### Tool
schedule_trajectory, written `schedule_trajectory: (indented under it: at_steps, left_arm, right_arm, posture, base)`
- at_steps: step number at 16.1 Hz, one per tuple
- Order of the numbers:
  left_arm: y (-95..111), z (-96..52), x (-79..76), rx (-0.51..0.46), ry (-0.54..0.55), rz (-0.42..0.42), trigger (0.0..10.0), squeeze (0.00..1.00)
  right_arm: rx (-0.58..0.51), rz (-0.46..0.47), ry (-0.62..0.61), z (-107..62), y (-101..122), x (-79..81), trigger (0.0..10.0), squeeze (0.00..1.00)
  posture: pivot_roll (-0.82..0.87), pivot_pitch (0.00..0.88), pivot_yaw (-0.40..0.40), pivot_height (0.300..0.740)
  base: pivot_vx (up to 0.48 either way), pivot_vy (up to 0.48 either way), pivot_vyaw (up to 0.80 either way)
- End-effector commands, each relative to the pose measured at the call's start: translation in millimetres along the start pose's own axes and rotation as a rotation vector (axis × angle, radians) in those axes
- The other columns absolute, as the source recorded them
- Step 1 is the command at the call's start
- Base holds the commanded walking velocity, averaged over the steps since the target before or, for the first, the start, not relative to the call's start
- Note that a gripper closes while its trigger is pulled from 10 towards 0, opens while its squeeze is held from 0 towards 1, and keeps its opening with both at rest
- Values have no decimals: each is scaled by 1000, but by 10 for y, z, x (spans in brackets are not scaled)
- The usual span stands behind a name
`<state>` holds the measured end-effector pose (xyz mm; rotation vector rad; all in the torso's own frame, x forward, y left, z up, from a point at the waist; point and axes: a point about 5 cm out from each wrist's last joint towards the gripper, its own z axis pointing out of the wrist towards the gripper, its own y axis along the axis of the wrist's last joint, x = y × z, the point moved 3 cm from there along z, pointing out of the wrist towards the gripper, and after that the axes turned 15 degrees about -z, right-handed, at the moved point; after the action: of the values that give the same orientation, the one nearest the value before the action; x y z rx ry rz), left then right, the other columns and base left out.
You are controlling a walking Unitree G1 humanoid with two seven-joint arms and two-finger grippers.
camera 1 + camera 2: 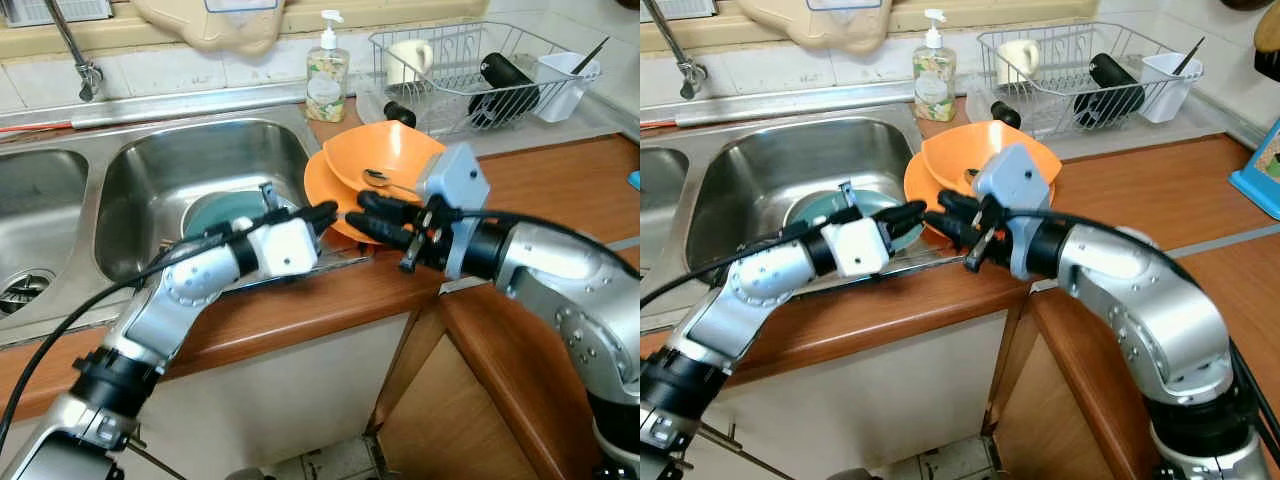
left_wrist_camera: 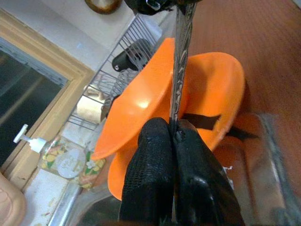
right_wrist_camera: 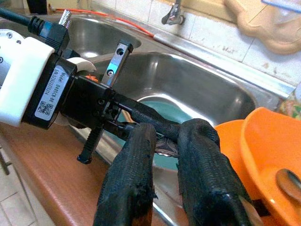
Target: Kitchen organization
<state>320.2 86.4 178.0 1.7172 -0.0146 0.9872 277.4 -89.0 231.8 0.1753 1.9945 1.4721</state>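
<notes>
I have both claws meeting over the wooden bench (image 1: 560, 180) edge beside the steel sink basin (image 1: 150, 180). My left claw (image 2: 173, 134) is clamped together on a thin patterned metal utensil handle (image 2: 181, 61), which runs up toward my right claw (image 1: 362, 217). My right claw's fingers (image 3: 134, 165) sit apart facing the left claw's tips; whether they touch the handle I cannot tell. Just behind, a tilted orange plastic bowl (image 1: 385, 150) leans on an orange plate (image 1: 325, 190). A teal plate (image 1: 215, 212) lies in the basin.
</notes>
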Motion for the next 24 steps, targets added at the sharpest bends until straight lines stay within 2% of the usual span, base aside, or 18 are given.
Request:
schedule_trajectory:
  at_steps: [1, 7, 8, 9, 10, 11, 12, 16, 18, 21, 24]
  left_arm:
    - [20, -30, 7, 3, -9, 24, 0, 0]
    - [-13, -101, -2, 27, -9, 42, 0, 0]
    - [-27, -110, 16, 33, -7, 46, 0, 0]
    - [-51, -123, 42, 45, -6, 53, 0, 0]
    - [-72, -134, 65, 56, -5, 59, 0, 0]
    - [-101, -150, 97, 71, 1, 63, 0, 0]
    - [-172, -190, 157, 108, 14, 72, 0, 0]
    - [-369, -322, 346, 214, 68, 86, 0, 0]
    - [-579, -439, 519, 329, 126, 75, 0, 0]
    - [-754, -508, 602, 423, 154, 65, 0, 0]
    - [-1094, -644, 634, 627, 153, -17, 0, 0]
  right_arm:
    - [5, 11, 4, -6, -12, 42, 10000, 0]
    - [8, 37, 5, 16, -45, 101, 10000, 0]
    - [-5, 61, 1, 20, -35, 96, 10000, 655]
    - [-14, 74, -7, 23, -26, 88, 10000, 1000]
    - [-10, 65, -19, 20, -24, 75, 10000, 1000]
    - [0, 55, -32, 14, -39, 61, 10000, 267]
    - [10, 48, -34, -3, -62, 60, 10000, 0]
    - [16, 41, -20, -38, -86, 104, 10000, 0]
    - [30, 41, -12, -49, -126, 149, 10000, 0]
    - [41, 38, -20, -58, -147, 156, 10000, 0]
    - [61, 36, 12, -60, -178, 256, 10000, 0]
  posture:
    - [-90, 0, 22, 740]
    - [-84, 0, 26, 740]
    - [-84, 0, 26, 740]
    - [-87, 0, 31, 740]
    - [-87, 0, 31, 740]
    - [-90, 0, 35, 740]
    - [-92, 0, 37, 740]
    - [-92, 0, 40, 740]
    - [-92, 0, 40, 740]
    - [-96, 0, 43, 740]
    - [-102, 0, 45, 740]
  base:
    - [0, 0, 0]
    - [0, 0, 0]
    - [0, 0, 0]
    - [0, 0, 0]
    - [0, 0, 0]
    - [0, 0, 0]
    - [0, 0, 0]
    - [0, 0, 0]
    - [0, 0, 0]
    - [0, 0, 0]
    - [0, 0, 0]
